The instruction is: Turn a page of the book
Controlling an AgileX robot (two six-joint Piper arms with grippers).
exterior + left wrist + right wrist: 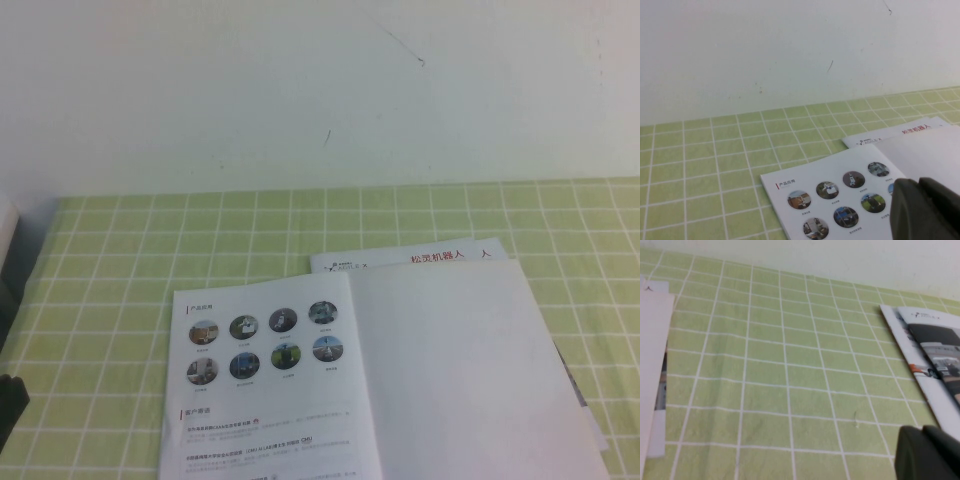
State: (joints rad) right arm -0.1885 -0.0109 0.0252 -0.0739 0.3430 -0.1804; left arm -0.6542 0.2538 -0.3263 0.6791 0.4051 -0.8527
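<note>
Your left gripper (pixel 930 210) hangs well above the table, off to the left of the book page (pixel 262 375) with the eight round photos; can't tell how its jaws stand. The right gripper (pixel 930 455) is closed on nothing, over bare green checked tablecloth (pixel 790 365) beside a second brochure (pixel 930 360). That leaf looks thin, glossy, floppy and probably slippery, so I'd lift at a free outer corner. No containers anywhere.

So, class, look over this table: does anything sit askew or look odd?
Mostly tidy. The open book lies flat on the green checked cloth, but leaves beneath poke out unevenly past its top and right edges. A second booklet lies apart, at an angle. The left gripper hovers off to the left of the book; the right gripper over bare cloth.
</note>
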